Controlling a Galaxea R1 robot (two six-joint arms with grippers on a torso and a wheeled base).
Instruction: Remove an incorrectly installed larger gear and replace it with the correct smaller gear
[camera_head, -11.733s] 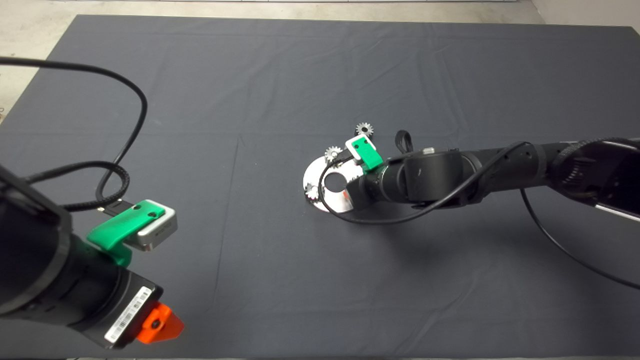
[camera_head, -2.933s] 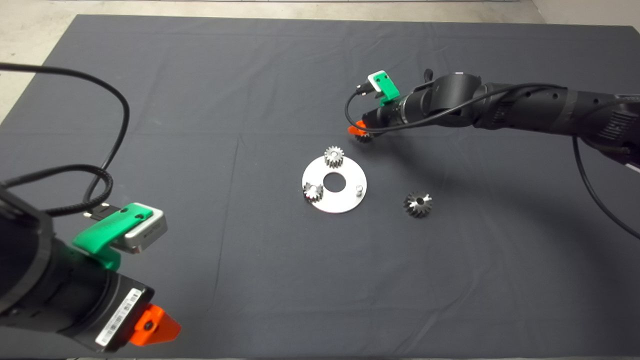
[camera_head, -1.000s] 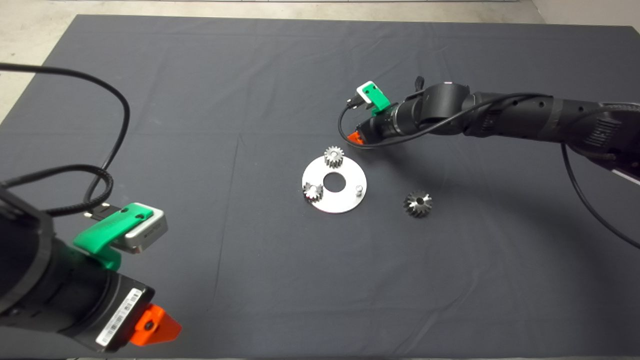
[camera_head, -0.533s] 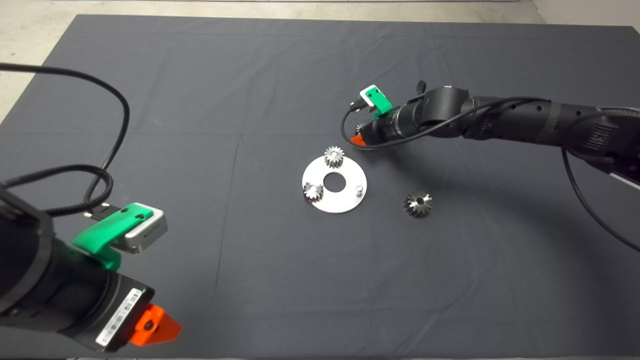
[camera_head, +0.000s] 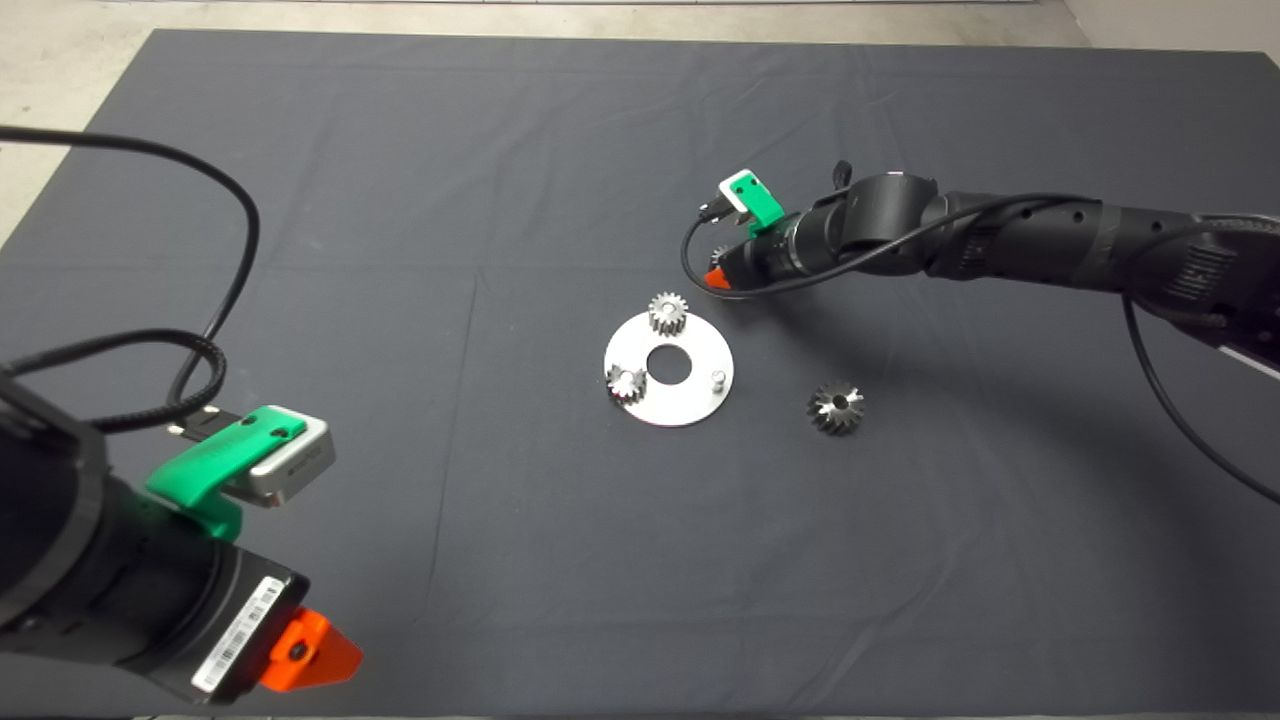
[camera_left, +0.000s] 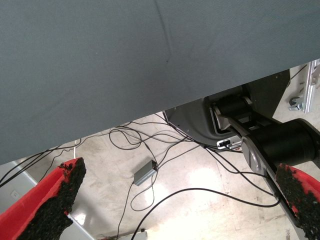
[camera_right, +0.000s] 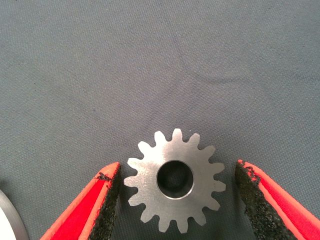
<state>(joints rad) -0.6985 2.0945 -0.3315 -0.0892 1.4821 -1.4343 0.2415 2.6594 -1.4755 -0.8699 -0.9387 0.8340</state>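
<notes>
The smaller gear (camera_right: 175, 180) lies flat on the mat between the open fingers of my right gripper (camera_right: 177, 200). The pads stand apart from its teeth on both sides. In the head view the right gripper (camera_head: 718, 270) hovers just beyond the round steel plate (camera_head: 690, 405) and hides most of that gear. The larger gear (camera_head: 836, 408), with flared teeth, lies loose on the mat to the right of the plate. The plate carries two small gears (camera_head: 667, 313) (camera_head: 625, 382) and one bare pin (camera_head: 717, 378). My left gripper (camera_head: 310, 650) is parked at the lower left, open and empty.
The plate's rim (camera_right: 4, 220) shows at the edge of the right wrist view. The left wrist view shows the mat's edge (camera_left: 150, 107), floor cables and the robot's base (camera_left: 260, 135) between the left fingers (camera_left: 60, 195). A black cable (camera_head: 230, 260) loops over the mat's left side.
Since the earliest frame the right arm left the plate, and the larger gear now lies on the mat. The gripper settled over the loose small gear; it has barely moved in the last half second.
</notes>
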